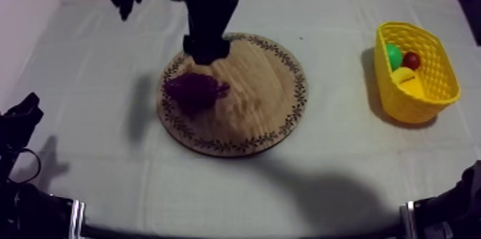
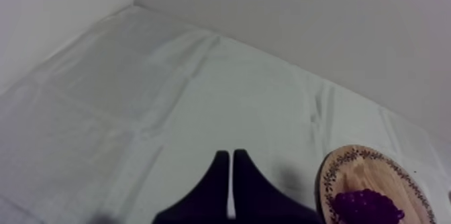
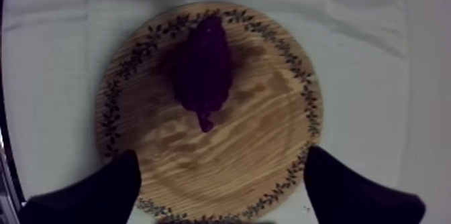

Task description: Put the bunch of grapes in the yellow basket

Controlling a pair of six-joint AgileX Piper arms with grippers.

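The dark purple bunch of grapes (image 1: pixel 195 89) lies on the left part of the round wooden board (image 1: pixel 265 91). My right gripper (image 1: pixel 206 50) hangs over the board's far edge, just behind the grapes. In the right wrist view it (image 3: pixel 221 163) is open, its fingers spread wide above the board (image 3: pixel 268 139), with the grapes (image 3: pixel 205 69) ahead of them and untouched. My left gripper (image 2: pixel 231 156) is shut on nothing over bare cloth, with the board (image 2: pixel 396 173) and the grapes (image 2: pixel 366 206) off to its side. The yellow basket (image 1: pixel 429 77) stands at the right.
In the basket lie a green fruit (image 1: pixel 393 54), a small red fruit (image 1: pixel 411 60) and a yellow banana (image 1: pixel 406 79). My left arm (image 1: pixel 21 116) rests low at the table's left edge. Open cloth separates the board from the basket.
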